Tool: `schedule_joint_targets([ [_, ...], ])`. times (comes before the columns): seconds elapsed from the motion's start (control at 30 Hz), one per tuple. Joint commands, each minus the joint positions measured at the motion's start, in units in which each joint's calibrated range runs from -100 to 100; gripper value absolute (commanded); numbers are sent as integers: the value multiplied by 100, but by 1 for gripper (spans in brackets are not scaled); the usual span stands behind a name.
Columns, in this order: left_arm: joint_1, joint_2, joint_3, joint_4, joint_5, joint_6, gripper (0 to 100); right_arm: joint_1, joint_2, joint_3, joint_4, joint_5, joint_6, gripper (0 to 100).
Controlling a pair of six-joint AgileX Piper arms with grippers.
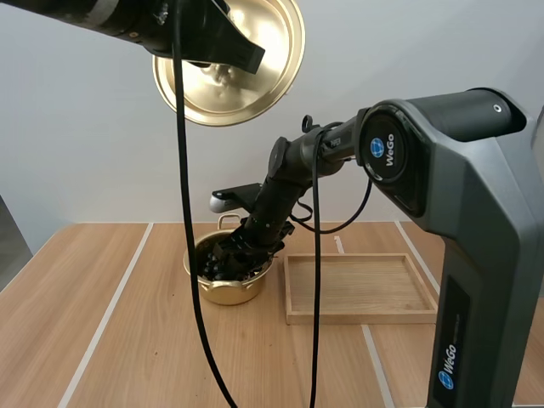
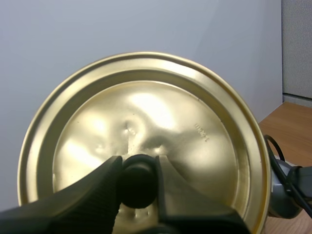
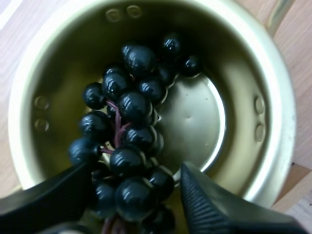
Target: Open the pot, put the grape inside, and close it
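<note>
High view shows a gold pot (image 1: 223, 293) sitting on the wooden desk (image 1: 119, 340), a bit left of the middle of the frame. The pot is open. Its gold lid (image 1: 255, 85) is up in the air in the upper left of the frame, well above the pot and tipped on its side. The right fingers (image 1: 231, 255) reach down into the open pot from the upper right. A wooden tray (image 1: 357, 316) lies flat on the desk just to the right of the pot, near it but not touching.

Left wrist view shows the left fingers (image 2: 139, 168) squeezed tight on the black knob (image 2: 139, 187) of the lid. One finger is on each side of the knob, and the round gold lid stands behind them.

Right wrist view looks straight down into the pot. The bunch of grapes (image 3: 131, 126) is inside it, dark and shiny, lying on the shiny bottom. The right fingers are wide open, with the near end of the bunch loose between them. Grapes fill the gap from one finger to the other. The pot's rim goes all the way round the bunch.
</note>
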Motion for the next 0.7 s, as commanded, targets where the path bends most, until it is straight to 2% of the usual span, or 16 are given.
schedule_joint_targets([
  [0.0,14,-38,-62,-103,-141,-68,0,2,-225,-134,-7,74,-17,89],
  [0.27,14,-38,-62,-103,-141,-68,0,2,-689,-714,18,368,15,89],
  [0.43,14,-38,-108,-103,-256,-68,0,-15,-1191,-765,-42,327,15,89],
  [0.67,14,-38,-410,81,-278,-111,0,-345,-1738,-765,-152,556,15,89],
])
